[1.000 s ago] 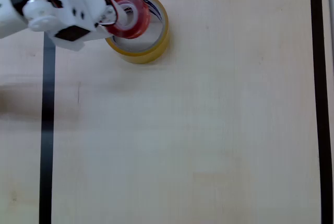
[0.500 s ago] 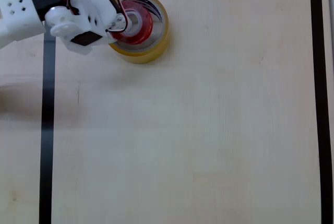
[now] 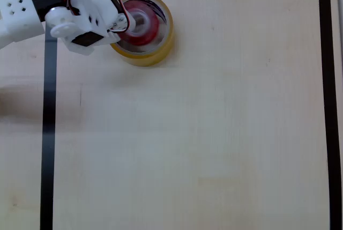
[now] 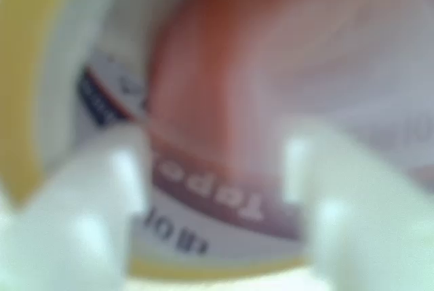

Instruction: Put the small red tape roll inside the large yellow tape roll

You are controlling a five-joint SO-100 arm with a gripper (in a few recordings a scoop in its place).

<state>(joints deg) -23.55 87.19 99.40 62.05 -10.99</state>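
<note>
The red roll [image 3: 140,25] sits down inside the yellow roll [image 3: 161,45], which lies flat near the top left corner of the bench [image 3: 203,133], just inside the black tape border [image 3: 49,133]. The gripper [image 3: 126,22] reaches in from the left over the yellow rim, its jaws set narrow on the red roll's wall (the wrist view [image 4: 217,189] is too blurred to show a gap, so I cannot tell whether they have let go). To my eye the step in hand is the release. Doing it well means opening only a little, since the yellow core leaves scant room, then lifting straight up, so neither finger catches the red roll nor drags the yellow one sideways.
</note>
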